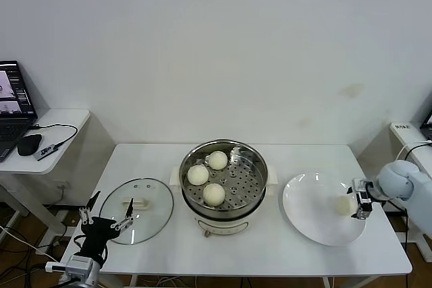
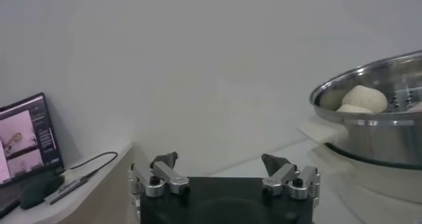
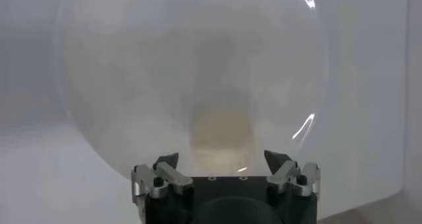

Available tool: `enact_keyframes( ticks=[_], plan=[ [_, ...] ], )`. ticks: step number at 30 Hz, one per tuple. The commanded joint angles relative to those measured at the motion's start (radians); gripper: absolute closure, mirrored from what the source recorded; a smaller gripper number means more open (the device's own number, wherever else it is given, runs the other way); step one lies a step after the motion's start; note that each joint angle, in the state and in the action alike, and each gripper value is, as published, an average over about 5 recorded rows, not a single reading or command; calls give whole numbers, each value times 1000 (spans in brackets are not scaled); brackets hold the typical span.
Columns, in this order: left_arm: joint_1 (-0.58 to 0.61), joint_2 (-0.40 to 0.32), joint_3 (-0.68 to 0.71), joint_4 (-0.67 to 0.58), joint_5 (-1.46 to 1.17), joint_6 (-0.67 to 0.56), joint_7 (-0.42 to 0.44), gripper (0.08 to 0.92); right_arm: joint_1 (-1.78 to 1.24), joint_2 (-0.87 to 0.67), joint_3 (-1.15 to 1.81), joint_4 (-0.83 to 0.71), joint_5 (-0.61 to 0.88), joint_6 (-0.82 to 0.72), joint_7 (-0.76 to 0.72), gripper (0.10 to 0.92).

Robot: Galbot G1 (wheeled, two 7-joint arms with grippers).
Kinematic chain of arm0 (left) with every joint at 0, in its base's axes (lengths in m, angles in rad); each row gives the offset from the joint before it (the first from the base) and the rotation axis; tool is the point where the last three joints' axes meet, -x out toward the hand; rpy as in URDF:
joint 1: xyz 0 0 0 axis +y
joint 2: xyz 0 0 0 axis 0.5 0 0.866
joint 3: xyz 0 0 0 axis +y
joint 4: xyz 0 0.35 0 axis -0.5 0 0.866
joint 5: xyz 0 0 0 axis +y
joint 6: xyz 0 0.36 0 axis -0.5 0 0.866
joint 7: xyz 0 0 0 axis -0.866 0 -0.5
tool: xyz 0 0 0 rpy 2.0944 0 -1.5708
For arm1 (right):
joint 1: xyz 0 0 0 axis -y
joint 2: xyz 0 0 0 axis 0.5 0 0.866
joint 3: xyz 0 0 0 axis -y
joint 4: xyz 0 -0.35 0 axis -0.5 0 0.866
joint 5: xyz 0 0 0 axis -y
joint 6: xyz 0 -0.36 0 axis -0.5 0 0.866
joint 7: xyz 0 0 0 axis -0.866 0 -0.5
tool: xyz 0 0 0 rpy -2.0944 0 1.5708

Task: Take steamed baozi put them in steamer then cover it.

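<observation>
Baozi: three sitting in the steamer [image 1: 223, 179] at table centre; the fourth baozi [image 1: 343, 204] lying on the white plate [image 1: 307, 214], right side; the cover [image 1: 138, 210] lying flat left of the pot. Risk, as I judge it: soft dough squashing or rolling away if the pinch lands off-centre. Right gripper [image 3: 224, 158] hovering at the plate's outer edge, jaws spread wide, the bun lying just ahead between the tips, not yet gripped. Left gripper [image 1: 106, 218] waiting by the cover's near rim, jaws spread, holding nothing.
</observation>
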Motion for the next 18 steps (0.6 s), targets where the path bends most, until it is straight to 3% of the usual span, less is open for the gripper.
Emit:
enact_keyframes(
  ticks=[1,18],
  plan=[
    [-1,1,0,0,1,0,0,177,-23,68,26,-74,-24,2,9,253],
    [2,-4,-1,0,0,-4,0,177,18,48,5,-51,-21,-4,-21,423]
  ],
)
